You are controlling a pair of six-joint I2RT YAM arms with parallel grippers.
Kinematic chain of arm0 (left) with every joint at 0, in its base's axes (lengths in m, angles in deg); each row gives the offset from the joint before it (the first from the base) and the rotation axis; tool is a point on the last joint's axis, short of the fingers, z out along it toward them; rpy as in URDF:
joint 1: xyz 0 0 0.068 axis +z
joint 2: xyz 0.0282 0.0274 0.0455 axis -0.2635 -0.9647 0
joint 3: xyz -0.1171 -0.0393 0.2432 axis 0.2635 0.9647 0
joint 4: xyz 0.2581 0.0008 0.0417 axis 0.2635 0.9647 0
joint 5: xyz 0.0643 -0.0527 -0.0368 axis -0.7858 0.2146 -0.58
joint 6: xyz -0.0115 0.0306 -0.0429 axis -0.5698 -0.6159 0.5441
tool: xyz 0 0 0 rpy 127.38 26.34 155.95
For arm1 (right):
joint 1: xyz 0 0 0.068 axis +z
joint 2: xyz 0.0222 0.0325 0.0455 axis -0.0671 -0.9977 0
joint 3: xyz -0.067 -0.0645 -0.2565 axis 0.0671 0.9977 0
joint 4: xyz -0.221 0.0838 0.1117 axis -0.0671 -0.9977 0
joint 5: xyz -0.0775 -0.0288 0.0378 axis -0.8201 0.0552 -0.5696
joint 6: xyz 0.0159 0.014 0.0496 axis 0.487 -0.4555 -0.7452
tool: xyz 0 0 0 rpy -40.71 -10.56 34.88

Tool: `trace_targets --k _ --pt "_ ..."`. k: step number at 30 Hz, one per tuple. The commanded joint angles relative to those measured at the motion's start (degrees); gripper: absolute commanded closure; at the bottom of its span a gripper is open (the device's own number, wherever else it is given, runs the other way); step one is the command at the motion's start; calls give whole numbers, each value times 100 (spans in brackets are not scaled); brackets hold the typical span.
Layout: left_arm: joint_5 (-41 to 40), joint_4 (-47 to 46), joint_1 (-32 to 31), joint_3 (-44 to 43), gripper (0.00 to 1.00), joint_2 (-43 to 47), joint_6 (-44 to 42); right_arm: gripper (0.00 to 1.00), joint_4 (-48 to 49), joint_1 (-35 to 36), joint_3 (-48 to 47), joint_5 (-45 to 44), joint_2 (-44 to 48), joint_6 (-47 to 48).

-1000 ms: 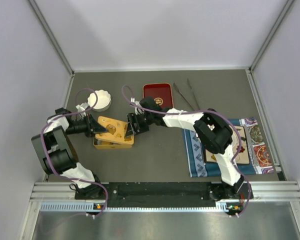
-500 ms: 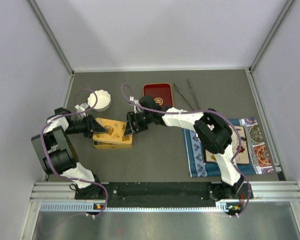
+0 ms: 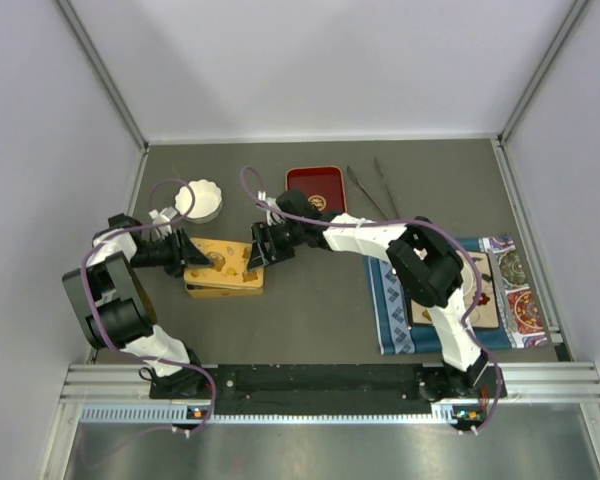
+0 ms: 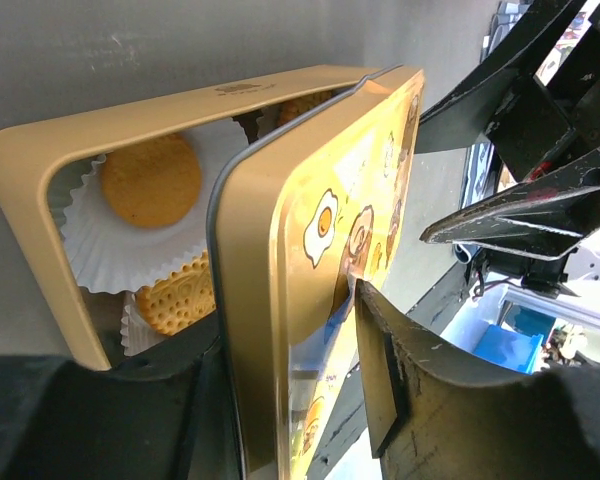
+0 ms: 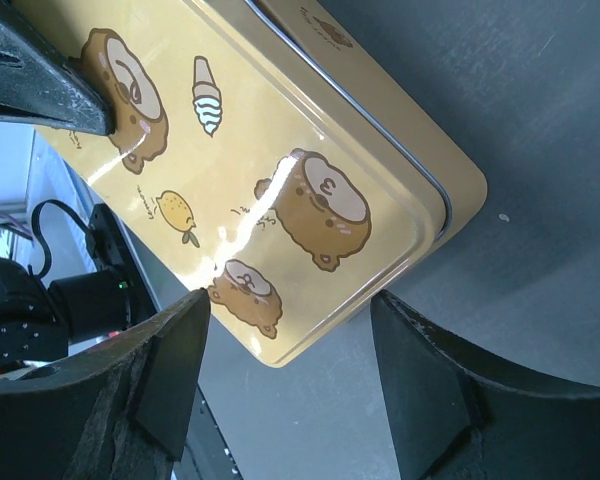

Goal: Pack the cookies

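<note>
A golden tin (image 3: 220, 290) sits left of centre, its cartoon-printed lid (image 3: 225, 258) lying askew over it. In the left wrist view the lid (image 4: 330, 200) tilts above the tin's base (image 4: 20, 190), where cookies rest in white paper cups: a round orange one (image 4: 150, 180) and a scalloped one (image 4: 180, 298). My left gripper (image 3: 187, 250) (image 4: 280, 330) is open, straddling the lid's left edge with a gap at one pad. My right gripper (image 3: 257, 250) (image 5: 288, 320) is open astride the lid's (image 5: 230, 170) right corner, touching its edges.
A stack of white fluted paper cups (image 3: 200, 200) stands behind the tin. A red tray (image 3: 316, 185) and metal tongs (image 3: 372, 190) lie at the back. A blue patterned cloth (image 3: 390, 300) with a board on it lies at the right.
My left gripper has opened and let go of the lid's edge. Tin and lid have shifted slightly left, and the right gripper has followed a little.
</note>
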Motion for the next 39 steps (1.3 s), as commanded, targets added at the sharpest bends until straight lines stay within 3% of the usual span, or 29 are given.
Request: trace_targets --k 1,6,16,39 --pt "-84 64 28 -232 52 117 -167 34 166 73 -365 62 -86 115" --pt "-198 55 37 -259 44 109 -167 34 148 64 -365 44 -68 150" --pt "-523 11 37 -373 37 3 -158 35 122 82 -382 35 -95 167" --pt "-1156 -103 28 -619 34 -41 -228 35 52 82 -444 70 -200 167"
